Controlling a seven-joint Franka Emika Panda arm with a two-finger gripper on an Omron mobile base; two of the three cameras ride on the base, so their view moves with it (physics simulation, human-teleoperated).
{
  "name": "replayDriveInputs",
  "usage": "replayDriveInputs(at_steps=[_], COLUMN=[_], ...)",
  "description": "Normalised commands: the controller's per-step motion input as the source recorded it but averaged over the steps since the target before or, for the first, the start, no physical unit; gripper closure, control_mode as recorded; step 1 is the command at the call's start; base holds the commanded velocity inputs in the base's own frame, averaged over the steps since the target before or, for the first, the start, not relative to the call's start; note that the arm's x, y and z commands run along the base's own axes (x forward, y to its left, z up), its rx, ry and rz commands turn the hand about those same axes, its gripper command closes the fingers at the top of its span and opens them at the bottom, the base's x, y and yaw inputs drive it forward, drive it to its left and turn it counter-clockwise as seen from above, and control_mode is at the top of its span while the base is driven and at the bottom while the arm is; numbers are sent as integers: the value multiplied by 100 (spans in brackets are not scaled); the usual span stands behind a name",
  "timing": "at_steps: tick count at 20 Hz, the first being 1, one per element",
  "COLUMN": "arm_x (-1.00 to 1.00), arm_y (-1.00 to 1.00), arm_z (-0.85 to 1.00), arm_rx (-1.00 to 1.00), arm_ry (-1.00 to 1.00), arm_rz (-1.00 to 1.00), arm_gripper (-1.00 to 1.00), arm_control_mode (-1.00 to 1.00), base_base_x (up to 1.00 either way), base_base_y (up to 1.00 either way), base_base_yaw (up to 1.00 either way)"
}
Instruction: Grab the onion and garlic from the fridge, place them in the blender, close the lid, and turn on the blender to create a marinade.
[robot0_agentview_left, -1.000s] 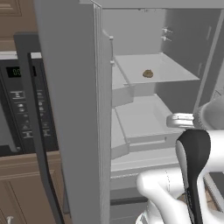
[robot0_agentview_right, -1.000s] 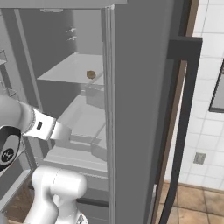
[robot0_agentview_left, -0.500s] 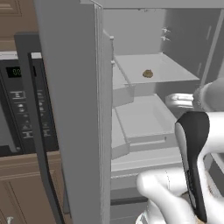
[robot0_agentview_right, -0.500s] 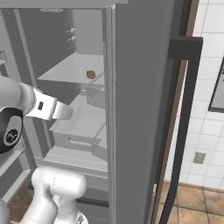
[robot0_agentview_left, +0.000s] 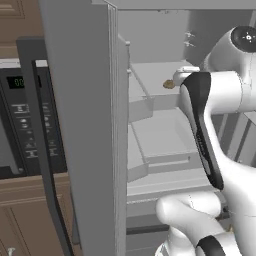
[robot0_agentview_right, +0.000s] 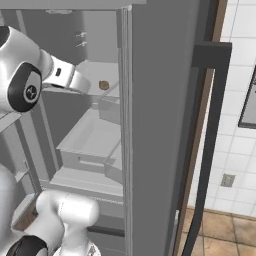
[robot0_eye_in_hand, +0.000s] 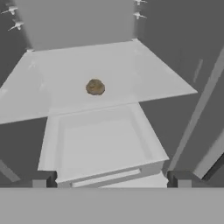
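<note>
Clearly released, the claw (robot0_eye_in_hand: 111, 183) shows as two small dark fingertips (robot0_eye_in_hand: 44, 180) low in the hand view, set wide apart with nothing between them. It points into the open fridge (robot0_agentview_left: 90, 125) and is not yet at any item. Just past it, in the lower middle of the hand view, sits an empty pale drawer tray (robot0_eye_in_hand: 103, 142). Beyond that, near the frame's centre, the garlic (robot0_eye_in_hand: 95, 87) rests alone on a pale shelf (robot0_eye_in_hand: 144, 74), a small tan-brown lump. From the left base view the garlic (robot0_agentview_left: 169, 84) sits in the upper middle, right beside the white arm's wrist; from the right base view it (robot0_agentview_right: 103, 85) lies upper left, a little beyond the arm's tip.

By these pictures the task is barely begun: the fridge door stands open, the garlic is ungrabbed, and the blending steps all remain. The onion may lie on another shelf; that cannot be judged from these angles.
</note>
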Motion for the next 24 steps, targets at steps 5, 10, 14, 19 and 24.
replayDriveInputs(at_steps=[5,10,14,19,24], arm_x=[56,55,51,56,59], arm_y=[4,0,0,0,0], arm_z=[-14,-29,-46,-30,-18], arm_rx=[0,0,0,0,0], arm_ry=[11,5,0,0,0], arm_rz=[2,4,6,4,3], arm_gripper=[-100,-100,-100,-100,-100], arm_control_mode=[-100,-100,-100,-100,-100], base_base_x=[0,0,0,0,0], base_base_y=[0,0,0,0,0], base_base_yaw=[0,0,0,0,0])
